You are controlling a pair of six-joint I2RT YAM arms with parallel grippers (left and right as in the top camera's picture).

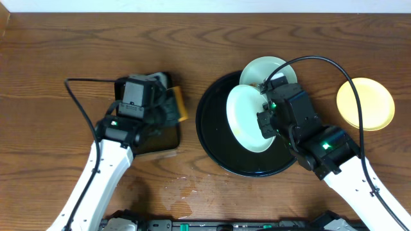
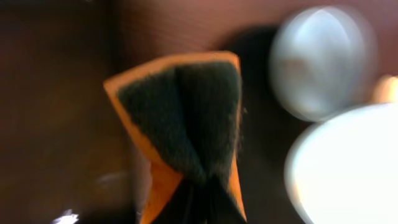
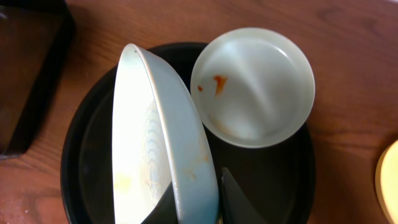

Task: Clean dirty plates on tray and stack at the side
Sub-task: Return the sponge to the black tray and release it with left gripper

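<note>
Two claws loaded: right gripper (image 3: 208, 200) clamps tilted mint plate (image 3: 144, 146) over round tray (image 1: 209, 136), mid-worktop | left gripper (image 2: 198, 202) pinches sponge (image 2: 180, 112), toward left edge | smeared mint plate (image 3: 255, 87) on tray's far side | yellow plate (image 1: 365, 103) near right edge

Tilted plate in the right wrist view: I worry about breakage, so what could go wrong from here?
1. The right gripper pinches the tilted plate only at its rim; scrubbing pressure from the sponge might lever it loose onto the tray.
2. The tilted plate stands close to the smeared plate, which overlaps the tray's rim; a swing could knock it off.
</note>
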